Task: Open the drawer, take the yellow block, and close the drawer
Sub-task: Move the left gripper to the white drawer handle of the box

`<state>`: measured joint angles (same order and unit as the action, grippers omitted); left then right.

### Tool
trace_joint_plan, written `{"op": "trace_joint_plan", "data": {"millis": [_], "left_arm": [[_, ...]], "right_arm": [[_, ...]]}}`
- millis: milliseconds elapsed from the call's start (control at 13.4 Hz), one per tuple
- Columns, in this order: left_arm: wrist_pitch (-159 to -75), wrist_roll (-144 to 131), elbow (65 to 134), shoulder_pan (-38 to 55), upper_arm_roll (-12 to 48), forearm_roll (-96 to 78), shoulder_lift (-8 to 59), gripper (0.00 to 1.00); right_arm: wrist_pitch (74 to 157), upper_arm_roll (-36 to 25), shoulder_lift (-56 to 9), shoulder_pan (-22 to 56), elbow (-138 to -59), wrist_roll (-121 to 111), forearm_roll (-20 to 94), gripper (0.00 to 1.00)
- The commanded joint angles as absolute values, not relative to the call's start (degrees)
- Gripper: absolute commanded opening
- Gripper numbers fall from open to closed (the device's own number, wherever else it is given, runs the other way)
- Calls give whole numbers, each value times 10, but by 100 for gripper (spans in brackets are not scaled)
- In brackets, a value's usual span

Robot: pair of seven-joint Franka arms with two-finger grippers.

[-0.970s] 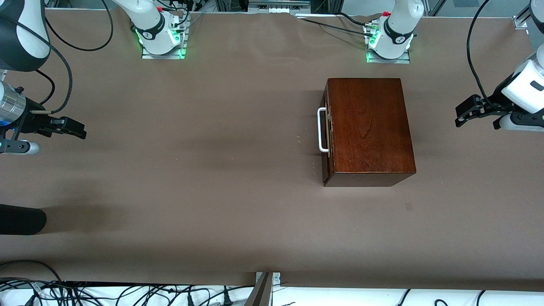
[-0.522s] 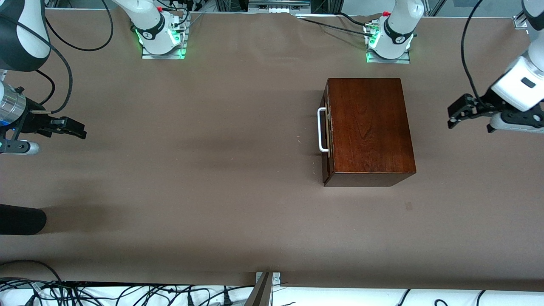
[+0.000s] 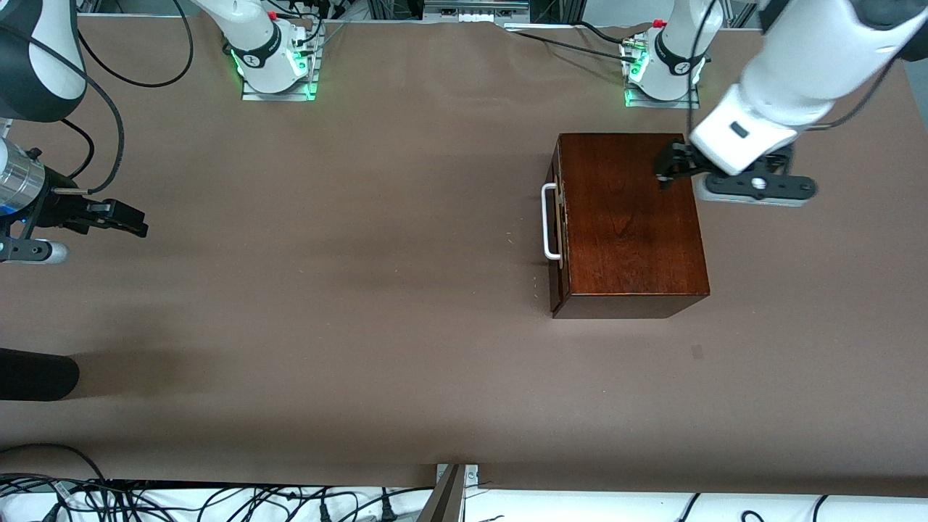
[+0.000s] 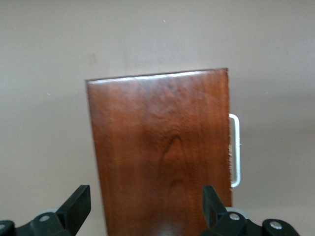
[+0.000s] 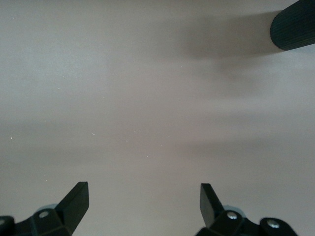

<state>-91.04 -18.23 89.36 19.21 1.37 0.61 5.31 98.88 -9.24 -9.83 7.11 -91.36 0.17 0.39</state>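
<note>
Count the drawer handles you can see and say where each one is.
1: a white handle on the drawer front of the box, facing the right arm's end. Other faces are hidden.

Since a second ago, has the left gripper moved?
Yes. The left gripper has swung in from the table's left-arm end toward the box, and is now over its top edge.

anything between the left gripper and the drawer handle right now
Nothing visible blocks it. The left gripper, open, is over the wooden box at the edge toward the left arm's end; the white handle is on the box's face toward the right arm's end, with only bare table beside it. The right gripper waits, open.
</note>
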Motion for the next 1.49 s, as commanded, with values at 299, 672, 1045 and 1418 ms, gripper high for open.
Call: {"op": "trace_joint_plan", "data": {"millis": [299, 672, 1045, 1418], "left_arm": [[-910, -408, 872, 372, 9, 64, 137, 100], [-992, -417, 877, 424, 8, 84, 221, 100], [-1046, -417, 885, 420, 7, 84, 272, 100], [-1120, -417, 923, 406, 4, 104, 293, 100]], "right_arm": [[991, -91, -106, 72, -904, 11, 2, 100], [991, -91, -108, 72, -904, 11, 3, 100], [991, -91, -108, 73, -904, 11, 3, 100], [991, -91, -108, 72, -904, 9, 3, 100]]}}
